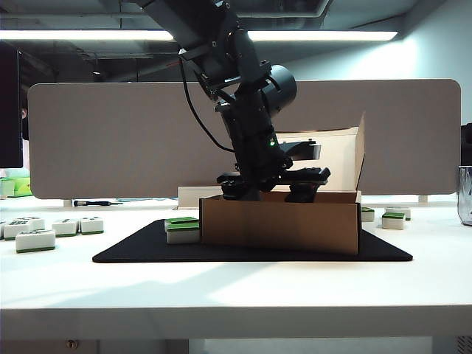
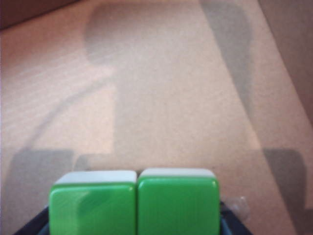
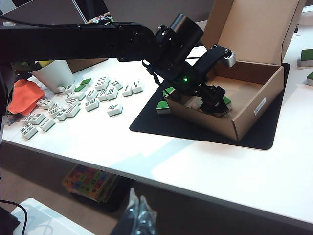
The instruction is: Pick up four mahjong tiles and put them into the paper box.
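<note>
we note ceiling strip lights [image 1: 324, 35] glaring overhead; left wrist view soft, tiles [image 2: 134, 205] between jaws blurred, shadows beyond.

No text can be read. A white label [image 3: 259, 105] is seen on the outer wall of the paper box [image 3: 254, 93], its print too small to make out. Dark marks on the loose tiles [image 3: 93, 95] at the left are not legible.
</note>
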